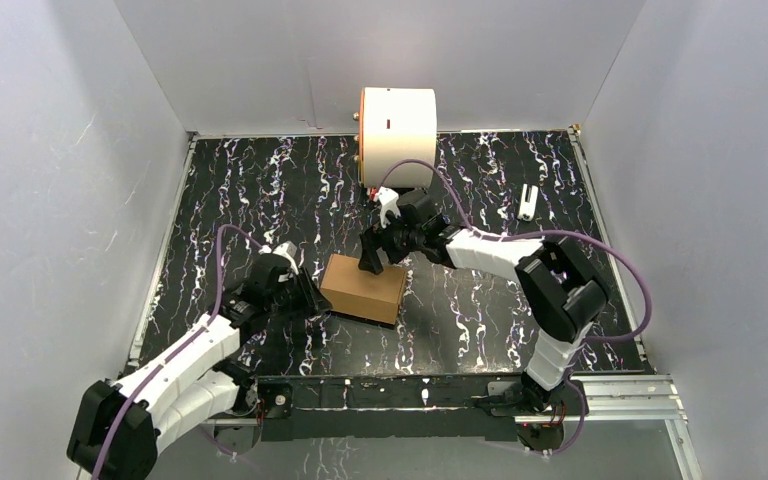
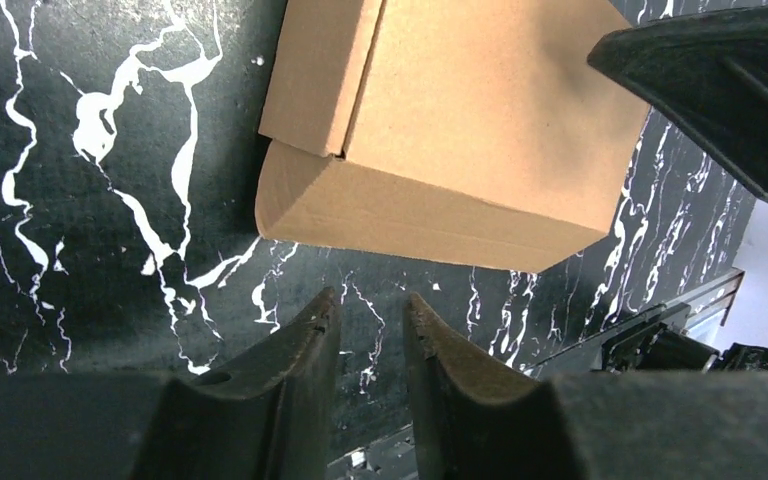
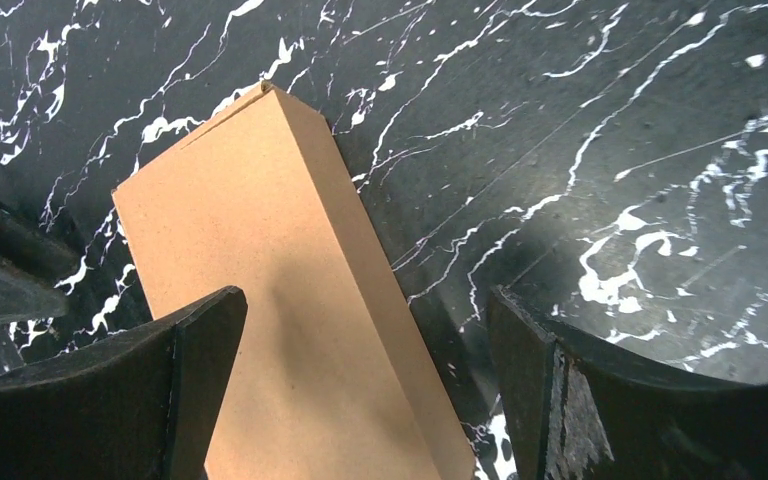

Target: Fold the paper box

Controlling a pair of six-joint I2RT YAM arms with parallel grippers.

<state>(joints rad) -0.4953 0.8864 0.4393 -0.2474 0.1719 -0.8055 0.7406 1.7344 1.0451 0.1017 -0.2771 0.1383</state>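
Note:
The paper box [image 1: 364,288] is a closed brown carton lying flat on the black marbled table, near its front middle. My left gripper [image 1: 312,300] sits just left of it. In the left wrist view the fingertips [image 2: 325,302] stand a narrow gap apart, with only table between them, a little short of the box [image 2: 460,130] and its side flap. My right gripper [image 1: 372,262] hangs over the box's far edge. Seen from the right wrist, the gripper [image 3: 365,300] is wide open above the box [image 3: 260,240], one finger [image 3: 190,360] over the lid and the other beyond its long edge.
A large white cylinder with an orange rim [image 1: 398,135] stands at the back centre. A small white object [image 1: 528,202] lies at the back right. White walls close in the table on three sides, and a metal rail [image 1: 620,385] runs along the front edge.

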